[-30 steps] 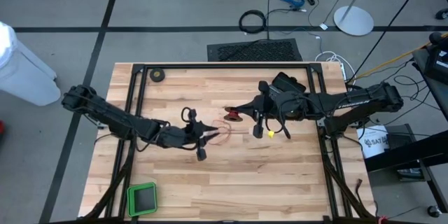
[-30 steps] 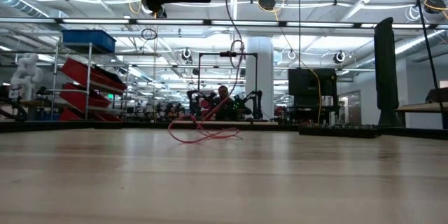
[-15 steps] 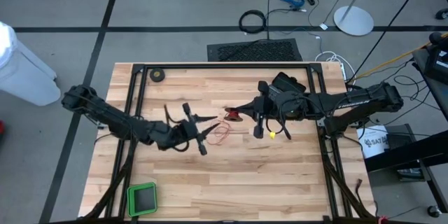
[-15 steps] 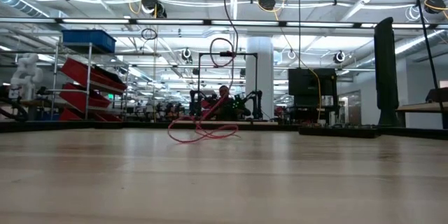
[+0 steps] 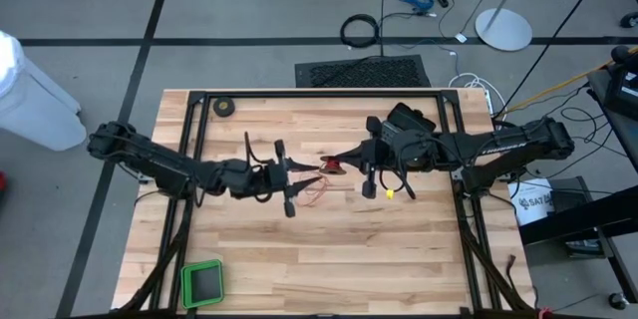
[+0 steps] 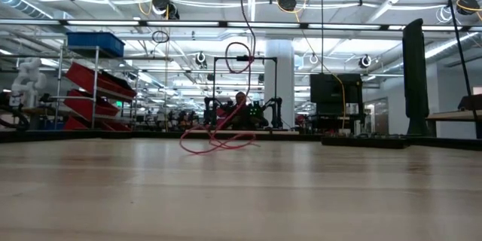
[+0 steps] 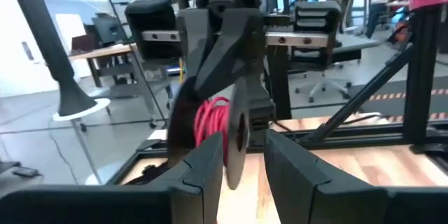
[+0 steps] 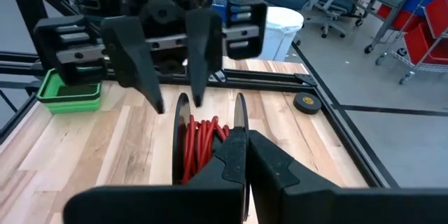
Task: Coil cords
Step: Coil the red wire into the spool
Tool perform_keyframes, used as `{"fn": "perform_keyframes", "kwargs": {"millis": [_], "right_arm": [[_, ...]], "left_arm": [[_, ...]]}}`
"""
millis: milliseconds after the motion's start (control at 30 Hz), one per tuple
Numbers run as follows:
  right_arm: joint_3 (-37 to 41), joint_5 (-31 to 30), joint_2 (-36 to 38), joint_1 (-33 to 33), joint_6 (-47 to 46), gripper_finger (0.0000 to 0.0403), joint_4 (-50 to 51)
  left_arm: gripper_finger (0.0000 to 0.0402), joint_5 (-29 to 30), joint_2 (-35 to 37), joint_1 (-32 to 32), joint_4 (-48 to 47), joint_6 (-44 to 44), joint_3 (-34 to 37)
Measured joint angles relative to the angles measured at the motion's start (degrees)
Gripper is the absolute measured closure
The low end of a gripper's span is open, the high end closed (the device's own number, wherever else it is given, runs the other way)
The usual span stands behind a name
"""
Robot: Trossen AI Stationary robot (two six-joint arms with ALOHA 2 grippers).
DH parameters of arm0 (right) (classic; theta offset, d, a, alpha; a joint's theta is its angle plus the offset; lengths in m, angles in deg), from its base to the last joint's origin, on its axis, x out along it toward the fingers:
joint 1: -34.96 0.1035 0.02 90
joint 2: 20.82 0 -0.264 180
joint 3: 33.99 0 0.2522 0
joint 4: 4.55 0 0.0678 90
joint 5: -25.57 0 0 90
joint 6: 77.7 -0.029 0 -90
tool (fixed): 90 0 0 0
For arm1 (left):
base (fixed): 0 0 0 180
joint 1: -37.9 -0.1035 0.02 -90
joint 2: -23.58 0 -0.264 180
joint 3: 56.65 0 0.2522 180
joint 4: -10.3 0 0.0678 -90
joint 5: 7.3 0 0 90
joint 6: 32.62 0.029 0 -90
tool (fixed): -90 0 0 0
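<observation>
left jaws apart, right closed

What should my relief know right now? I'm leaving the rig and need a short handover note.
Right gripper: shut on the reel, held above mid-table.
Left gripper: open, facing the reel, gripping nothing.
Red wire: some turns are on the reel; a loose tangle lies on the table below.
Done: winding started.
Left: pick up the slack and wind it on.
</observation>
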Motion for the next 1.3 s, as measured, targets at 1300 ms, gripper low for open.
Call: {"fn": "perform_keyframes", "kwargs": {"millis": [1300], "right_arm": [[-0.1,-0.1,0.0,0.0,0.5,0.0403,0.3]], "left_arm": [[0.0396,-5.9,-2.9,-3.7,2.2,-1.8,-0.3]]}}
